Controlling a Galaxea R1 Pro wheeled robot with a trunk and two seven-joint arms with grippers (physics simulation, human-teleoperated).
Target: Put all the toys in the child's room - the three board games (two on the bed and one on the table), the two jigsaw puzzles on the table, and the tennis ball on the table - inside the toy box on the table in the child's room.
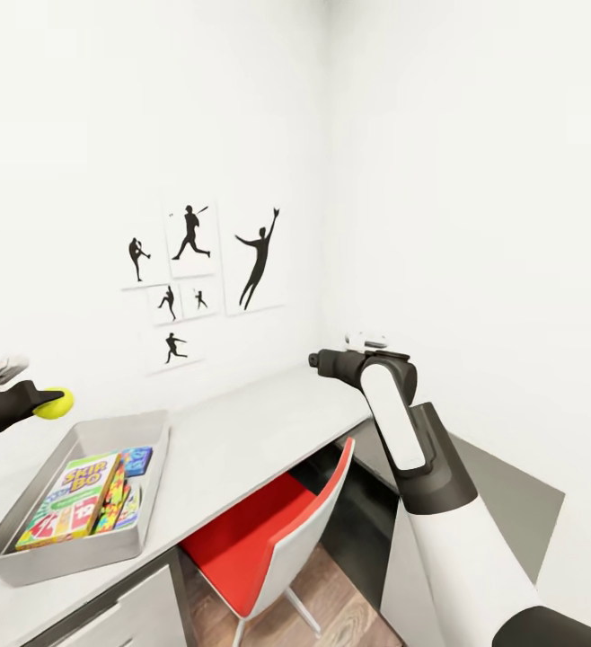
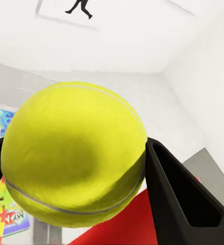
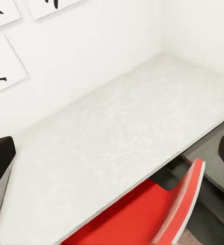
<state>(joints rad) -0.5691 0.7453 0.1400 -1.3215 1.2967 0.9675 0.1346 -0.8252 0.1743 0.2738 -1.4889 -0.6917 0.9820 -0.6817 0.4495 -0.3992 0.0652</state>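
My left gripper (image 1: 46,403) is shut on the yellow-green tennis ball (image 1: 55,403), held in the air just left of and above the far left corner of the grey toy box (image 1: 62,559). In the left wrist view the tennis ball (image 2: 73,155) sits between the dark fingers (image 2: 185,201). Inside the toy box lie the Skip-Bo board game (image 1: 69,499), a blue board game (image 1: 136,461) and a colourful jigsaw puzzle (image 1: 111,509). My right gripper (image 3: 112,153) stands open over the bare white table (image 3: 117,148), with nothing between its fingers.
The toy box stands on the table (image 1: 260,422) at its left end. A red chair (image 1: 269,530) is pushed under the table's front edge. Baseball silhouette pictures (image 1: 197,270) hang on the wall behind. My right arm (image 1: 421,449) reaches across the table's right corner.
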